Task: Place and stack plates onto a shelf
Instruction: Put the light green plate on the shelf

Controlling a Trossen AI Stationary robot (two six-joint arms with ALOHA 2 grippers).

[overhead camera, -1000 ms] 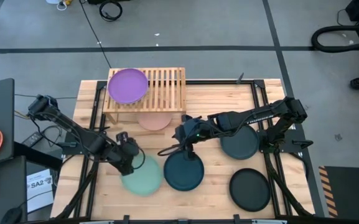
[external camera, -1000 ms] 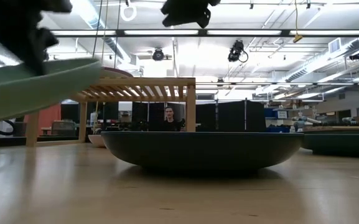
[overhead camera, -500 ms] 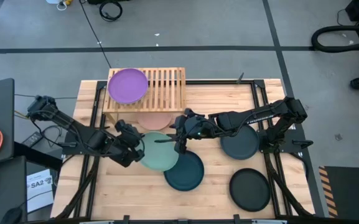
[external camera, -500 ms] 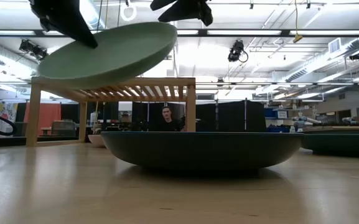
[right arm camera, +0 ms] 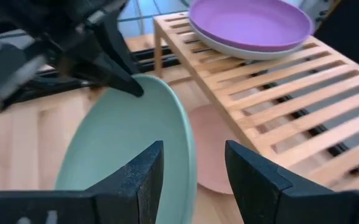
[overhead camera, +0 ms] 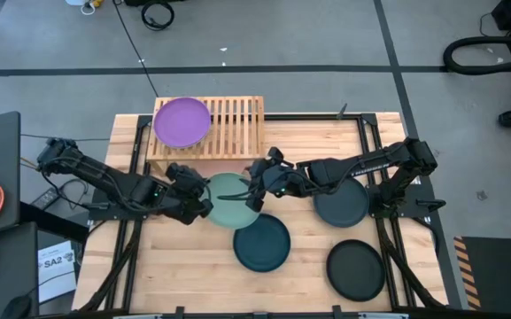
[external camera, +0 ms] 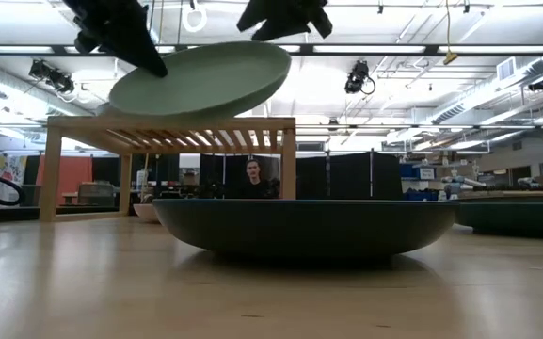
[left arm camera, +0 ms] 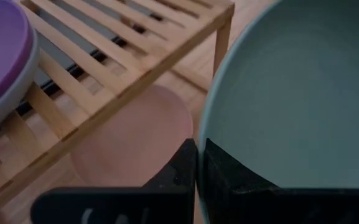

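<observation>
The mint green plate (overhead camera: pixel 230 200) hangs in the air in front of the shelf (overhead camera: pixel 237 124), tilted in the low view (external camera: pixel 200 77). My left gripper (overhead camera: pixel 204 196) is shut on its left rim. My right gripper (overhead camera: pixel 259 183) is open at the plate's right rim; in the right wrist view its fingers (right arm camera: pixel 148 171) stand on either side of that rim (right arm camera: pixel 190 158) without touching. A purple plate (overhead camera: pixel 182 121) lies on a pale plate (right arm camera: pixel 247 53) on the shelf's left half. The pink plate (left arm camera: pixel 129 146) rests on the table under the shelf. My left gripper (left arm camera: pixel 198 146) pinches the mint green plate's rim (left arm camera: pixel 200 134) on its left side, one finger inside the bowl (left arm camera: pixel 235 180) and one outside. It comes from the table's left, slanting down. The plate is lifted clear and rises with the fingers.
A dark teal plate (overhead camera: pixel 261 242) lies on the table just near of the lifted one. A green-teal plate (overhead camera: pixel 342 204) and a black plate (overhead camera: pixel 356 268) lie to the right. The shelf's right half (overhead camera: pixel 242 120) shows bare slats. A person (external camera: pixel 251 177) sits beyond the table.
My left gripper has raised the mint green plate from over the table's near-left area and carried it up, right and toward the shelf. The plate has come from hanging low to hanging above shelf height, tilted. Its right rim now lies between my right gripper's fingers.
</observation>
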